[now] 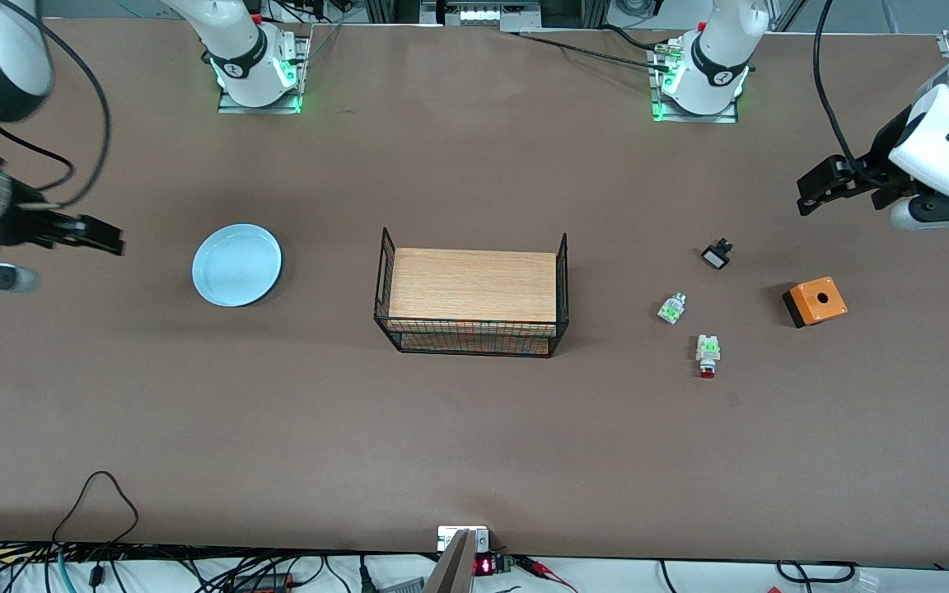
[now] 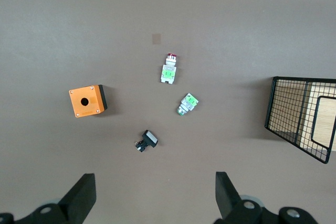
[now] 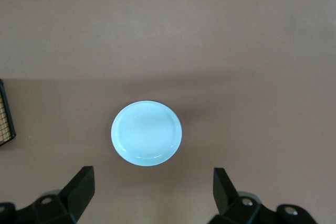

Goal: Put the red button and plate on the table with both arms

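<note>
Front view, nearest the camera: the red button (image 1: pixel 707 357) lies on the brown desk (image 1: pixel 277 428) toward the left arm's end, its red cap pointing toward the camera. Just beside it and a little farther sits a similar green-marked piece (image 1: pixel 671 308) without red. The wood-topped wire rack (image 1: pixel 472 302) stands mid-desk at about the same depth, and an orange box (image 1: pixel 815 301) with a round hole rests farther toward the left arm's end. The pale blue plate (image 1: pixel 237 264) lies flat on the desk toward the right arm's end, well apart from the rack. A small black-and-white piece (image 1: pixel 717 255) lies farther still than the green-marked one.

Both arms hang in the air, holding nothing. The left pincer (image 2: pixel 152 195) hovers over bare desk at its own end, jaws spread wide, with the small parts in its wrist view. The right pincer (image 3: pixel 149 190) hovers over the desk near the plate, jaws likewise wide apart and empty.
</note>
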You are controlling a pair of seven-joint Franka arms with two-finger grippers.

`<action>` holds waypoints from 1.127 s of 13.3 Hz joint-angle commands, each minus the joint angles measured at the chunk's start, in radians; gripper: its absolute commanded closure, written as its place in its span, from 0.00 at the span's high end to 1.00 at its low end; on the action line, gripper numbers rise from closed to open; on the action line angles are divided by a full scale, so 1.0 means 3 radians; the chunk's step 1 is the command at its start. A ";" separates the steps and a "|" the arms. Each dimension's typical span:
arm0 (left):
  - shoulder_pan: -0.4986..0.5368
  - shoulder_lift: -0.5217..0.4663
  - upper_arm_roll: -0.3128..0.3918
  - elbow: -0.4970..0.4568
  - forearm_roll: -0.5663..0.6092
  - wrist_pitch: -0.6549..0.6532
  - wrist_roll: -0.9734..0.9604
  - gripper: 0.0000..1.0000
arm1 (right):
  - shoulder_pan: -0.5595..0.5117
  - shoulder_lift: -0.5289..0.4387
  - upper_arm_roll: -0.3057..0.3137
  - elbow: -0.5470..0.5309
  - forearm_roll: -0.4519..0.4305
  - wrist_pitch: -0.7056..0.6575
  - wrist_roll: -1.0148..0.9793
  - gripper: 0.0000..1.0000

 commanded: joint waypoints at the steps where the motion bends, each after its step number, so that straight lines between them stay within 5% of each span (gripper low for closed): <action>1: -0.0004 0.0029 -0.0006 0.0077 0.0081 -0.0072 -0.0026 1.00 | -0.0280 -0.0039 0.0014 0.0022 0.0050 -0.0071 -0.0403 1.00; 7: -0.0004 0.0039 -0.0001 0.0077 0.0070 -0.0057 -0.0032 1.00 | -0.0296 -0.0263 0.0014 -0.0305 0.0147 -0.0030 -0.0446 1.00; 15: -0.0009 0.0029 -0.0042 0.0077 0.0081 -0.0083 -0.0026 1.00 | -0.0301 -0.0335 0.0014 -0.0305 0.0127 -0.0071 -0.0446 1.00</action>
